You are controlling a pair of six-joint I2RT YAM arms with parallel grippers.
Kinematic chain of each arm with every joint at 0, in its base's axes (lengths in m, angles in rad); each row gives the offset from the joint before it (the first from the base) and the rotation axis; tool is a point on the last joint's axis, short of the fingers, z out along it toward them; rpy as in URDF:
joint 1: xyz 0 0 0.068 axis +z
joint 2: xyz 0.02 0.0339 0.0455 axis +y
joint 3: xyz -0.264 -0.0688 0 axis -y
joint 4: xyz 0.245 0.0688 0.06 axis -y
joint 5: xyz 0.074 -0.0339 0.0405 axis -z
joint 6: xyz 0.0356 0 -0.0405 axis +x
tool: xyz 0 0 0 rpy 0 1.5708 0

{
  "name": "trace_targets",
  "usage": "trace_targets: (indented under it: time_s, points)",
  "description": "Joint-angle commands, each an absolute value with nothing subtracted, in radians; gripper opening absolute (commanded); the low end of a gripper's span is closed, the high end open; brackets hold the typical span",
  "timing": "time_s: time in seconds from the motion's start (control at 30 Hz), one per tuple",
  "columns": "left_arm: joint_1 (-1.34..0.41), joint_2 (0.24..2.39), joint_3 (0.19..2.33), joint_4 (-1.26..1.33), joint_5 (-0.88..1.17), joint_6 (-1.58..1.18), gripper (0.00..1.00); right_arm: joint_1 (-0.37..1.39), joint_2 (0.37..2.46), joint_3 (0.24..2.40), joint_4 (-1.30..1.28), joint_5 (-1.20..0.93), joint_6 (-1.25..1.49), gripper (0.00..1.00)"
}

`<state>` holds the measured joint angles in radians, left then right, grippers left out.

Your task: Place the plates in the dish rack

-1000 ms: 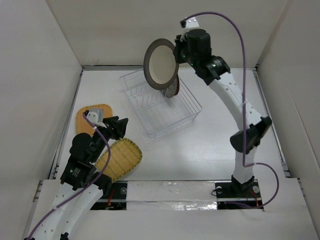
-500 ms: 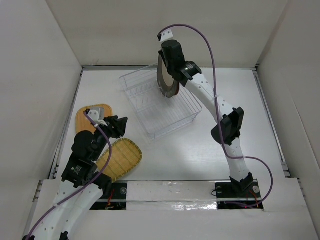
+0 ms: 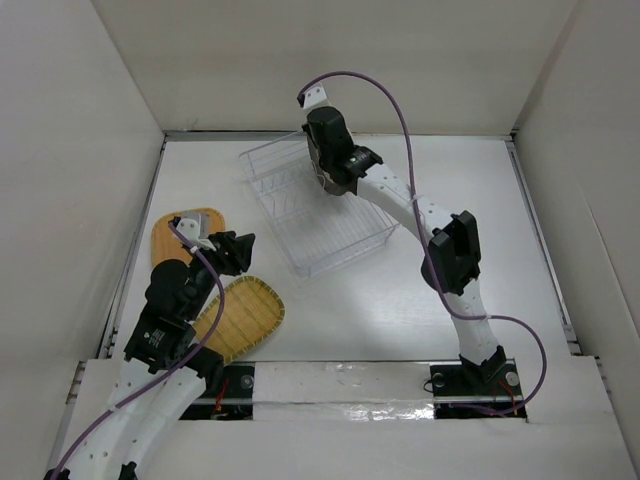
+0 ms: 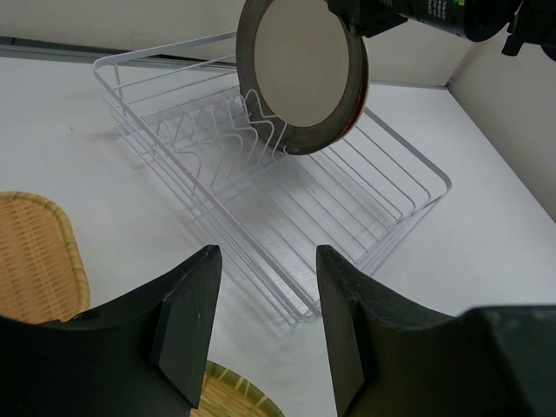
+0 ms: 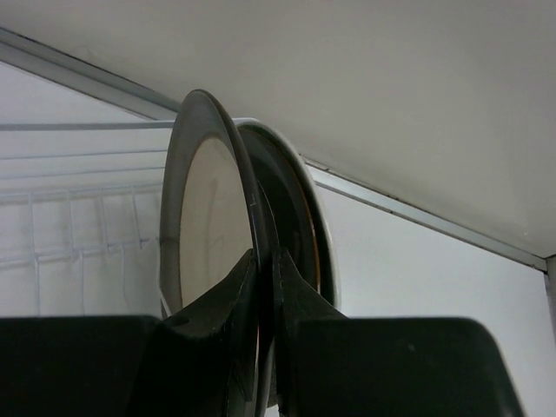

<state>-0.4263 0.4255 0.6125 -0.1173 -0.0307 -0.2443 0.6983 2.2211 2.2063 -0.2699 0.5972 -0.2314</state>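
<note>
Right pincer (image 5: 267, 261) pinches the rim of a round plate (image 4: 300, 69), upright over the dish rack (image 4: 347, 200); I see another plate (image 5: 304, 217) just behind it; left pincer (image 4: 265, 321) is half open, holding nothing, near a yellow plate (image 3: 240, 320) and an orange plate (image 3: 185, 232) on the worktop (image 3: 400, 320); the round plate is pale inside, dark at its edge.

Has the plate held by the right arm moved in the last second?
Yes. The dark-rimmed plate dropped from above the dish rack's far rim down to its prongs, turning edge-on in the top view.
</note>
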Motion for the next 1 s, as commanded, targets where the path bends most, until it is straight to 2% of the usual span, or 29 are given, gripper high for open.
trace_targets:
  time_s: [0.0,0.1,0.27,0.4,0.47,0.53,0.6,0.7,0.9,0.97]
  points:
    - [-0.433,0.436,0.62,-0.083,-0.037,-0.238,0.45,0.71,2.177,2.158,-0.176,0.61,-0.193,0.0]
    - [-0.433,0.437,0.618,-0.084,-0.041,-0.239,0.45,0.696,2.135,2.096,-0.158,0.63,-0.181,0.0]
    - [-0.433,0.451,0.621,-0.084,-0.038,-0.239,0.44,0.661,2.03,1.941,-0.114,0.493,-0.143,0.0]
    - [-0.433,0.462,0.624,-0.087,-0.038,-0.238,0.44,0.661,2.057,1.966,-0.169,0.489,-0.112,0.01]
    - [-0.405,0.465,0.623,-0.086,-0.031,-0.239,0.44,0.634,2.075,1.989,-0.234,0.408,-0.034,0.01]
    - [-0.396,0.468,0.623,-0.08,-0.011,-0.239,0.44,0.614,2.095,2.005,-0.274,0.292,0.014,0.07]
    - [-0.396,0.477,0.626,-0.078,-0.015,-0.236,0.44,0.601,2.091,1.985,-0.264,0.253,0.074,0.17]
    - [-0.396,0.492,0.629,-0.084,-0.023,-0.235,0.44,0.601,2.079,1.936,-0.227,0.218,0.084,0.26]
    - [-0.396,0.505,0.629,-0.087,-0.034,-0.235,0.44,0.658,2.111,1.965,-0.248,0.209,0.043,0.28]
    - [-0.396,0.509,0.629,-0.089,-0.035,-0.235,0.43,0.667,2.135,1.997,-0.294,0.268,0.072,0.27]
